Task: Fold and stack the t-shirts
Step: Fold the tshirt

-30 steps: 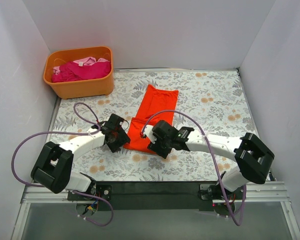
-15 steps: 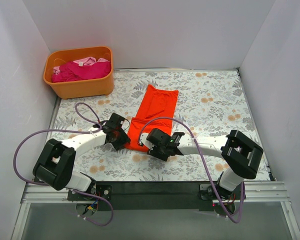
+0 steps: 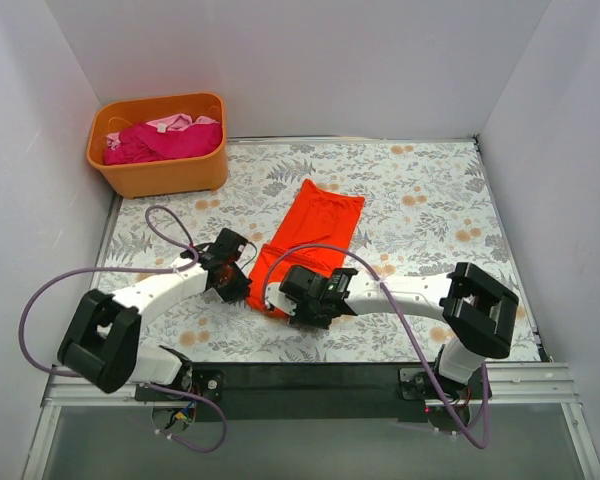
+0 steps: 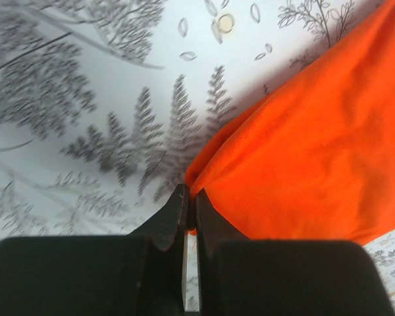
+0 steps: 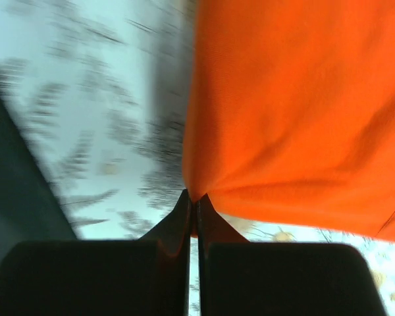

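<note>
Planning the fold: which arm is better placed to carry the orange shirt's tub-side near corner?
Left. The left gripper is shut on that corner of the t-shirt; the right gripper pinches the other.

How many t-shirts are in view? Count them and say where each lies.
3. An orange-red t-shirt lies on the table. A magenta t-shirt and a pale pink t-shirt sit bunched in the orange tub. More may be buried under them.

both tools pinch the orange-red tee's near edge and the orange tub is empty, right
Not empty: the top external view shows the orange tub holding magenta and pale pink tees. Left tool and right tool do pinch the orange-red tee.
</note>
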Controlling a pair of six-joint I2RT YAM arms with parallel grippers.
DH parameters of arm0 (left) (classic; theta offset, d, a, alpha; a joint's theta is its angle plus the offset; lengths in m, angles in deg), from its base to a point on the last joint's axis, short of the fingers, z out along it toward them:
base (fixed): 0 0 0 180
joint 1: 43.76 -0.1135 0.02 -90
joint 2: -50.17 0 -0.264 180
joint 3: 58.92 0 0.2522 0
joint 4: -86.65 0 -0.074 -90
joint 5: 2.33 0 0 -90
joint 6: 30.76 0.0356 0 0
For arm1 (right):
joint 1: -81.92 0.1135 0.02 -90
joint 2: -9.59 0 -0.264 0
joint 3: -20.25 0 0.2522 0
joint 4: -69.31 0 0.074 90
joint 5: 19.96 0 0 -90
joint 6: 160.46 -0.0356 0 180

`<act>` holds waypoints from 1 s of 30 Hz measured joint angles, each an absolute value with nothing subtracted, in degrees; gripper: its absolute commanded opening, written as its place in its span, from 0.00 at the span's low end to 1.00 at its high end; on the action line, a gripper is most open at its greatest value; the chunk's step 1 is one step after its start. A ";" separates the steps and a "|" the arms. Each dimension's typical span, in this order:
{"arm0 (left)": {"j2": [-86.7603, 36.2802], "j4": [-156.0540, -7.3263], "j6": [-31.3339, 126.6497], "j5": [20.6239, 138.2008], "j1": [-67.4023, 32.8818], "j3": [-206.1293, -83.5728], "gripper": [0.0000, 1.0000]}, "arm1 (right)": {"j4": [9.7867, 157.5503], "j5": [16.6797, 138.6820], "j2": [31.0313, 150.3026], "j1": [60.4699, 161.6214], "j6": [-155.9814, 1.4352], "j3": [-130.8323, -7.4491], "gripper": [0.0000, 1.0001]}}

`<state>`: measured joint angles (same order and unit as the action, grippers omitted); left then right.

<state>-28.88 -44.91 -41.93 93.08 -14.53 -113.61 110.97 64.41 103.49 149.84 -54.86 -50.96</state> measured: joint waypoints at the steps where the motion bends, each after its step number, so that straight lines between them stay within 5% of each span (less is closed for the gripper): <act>1: -26.76 -42.90 -41.93 93.48 -14.53 -113.54 0.00 | 112.68 66.31 103.71 150.93 -54.73 -52.75 0.01; 13: 3.45 -18.90 -44.57 97.17 -14.48 -118.24 0.00 | 125.16 87.14 103.98 159.06 -54.34 -69.32 0.01; 30: -19.92 -25.22 -35.52 101.61 -14.39 -137.94 0.00 | 127.10 88.04 100.87 144.94 -58.73 -72.60 0.01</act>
<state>-19.92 -25.22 -35.52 101.61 -14.39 -137.94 127.10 88.04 100.87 144.94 -58.73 -72.60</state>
